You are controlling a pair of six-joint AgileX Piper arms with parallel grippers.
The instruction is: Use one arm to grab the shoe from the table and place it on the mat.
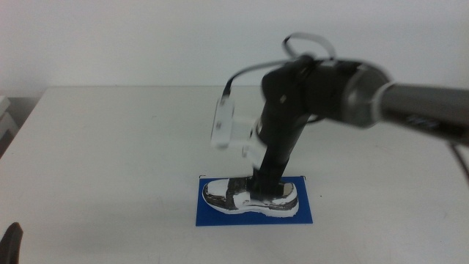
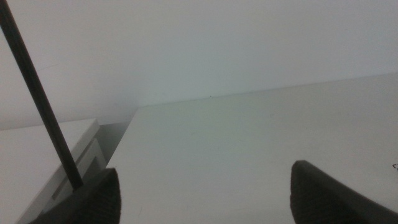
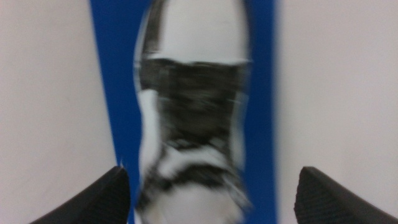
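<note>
The table (image 1: 110,147) is seen as a wide white surface filling most of the middle view. The arm (image 1: 344,95) is seen coming in from the right side, bent down over the near centre of the table, a white bracket (image 1: 223,121) on its wrist and a cable (image 1: 308,40) looped above.

The mat (image 1: 212,213) is laid flat on the table near the front centre – solid blue, its edges shown all round the shoe. The shoe (image 1: 238,196) is set on the mat, sole down, lying along the mat's length, toe toward the left of the middle view; it is contained within the blue.

The right gripper (image 3: 211,196) is placed directly above the shoe – in the right wrist view its two dark jaws are spread wide, one to each side of the shoe and outside the mat's long edges, so nothing is pinched. The shoe is blurred in that view. In the middle view the gripper's lower end is seen at the shoe's opening; whether contact is made cannot be told.

The left gripper (image 2: 205,196) is held well above the table at the table's near left corner, jaws spread apart with only bare table between them.
</note>
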